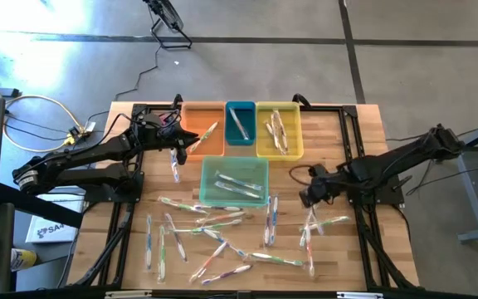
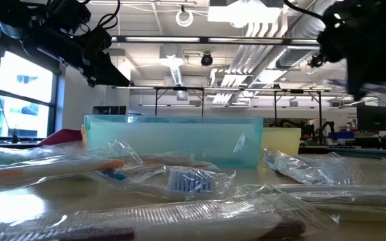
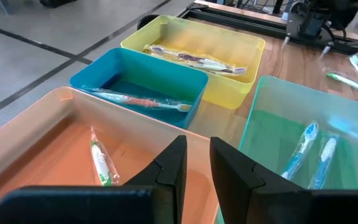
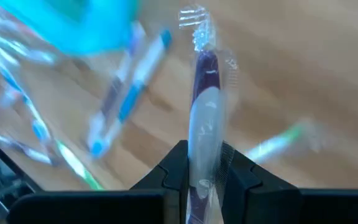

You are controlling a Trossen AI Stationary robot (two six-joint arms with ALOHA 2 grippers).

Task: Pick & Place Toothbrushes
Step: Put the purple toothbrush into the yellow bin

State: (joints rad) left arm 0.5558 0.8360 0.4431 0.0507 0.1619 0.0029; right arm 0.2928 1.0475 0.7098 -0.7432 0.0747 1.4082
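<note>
Several wrapped toothbrushes (image 1: 222, 242) lie scattered flat on the wooden table's near half. Others lie inside the orange bin (image 1: 191, 126), blue bin (image 1: 240, 124), yellow bin (image 1: 279, 131) and green bin (image 1: 234, 183). My right gripper (image 4: 204, 158) hangs over the scattered ones to the right of the green bin (image 1: 307, 199), shut on a purple-and-white toothbrush (image 4: 205, 93) in clear wrap. My left gripper (image 3: 199, 174) hovers at the orange bin's near left corner (image 1: 191, 143), with a narrow gap between its fingers and nothing in it. My right gripper pinches the wrapped toothbrush between its two fingers, on the white part of the handle (image 4: 205, 140). The fingers slant steeply down from the table's right. The toothbrush runs on past the fingertips along the fingers, its purple end and crimped wrapper tip lifted clear of the table.
The four bins stand close together at the table's middle and far side, the green one (image 3: 303, 118) nearest the loose toothbrushes. One toothbrush (image 1: 175, 164) lies left of the green bin, under my left arm. Black frame rails (image 1: 363, 166) run along the table's sides.
</note>
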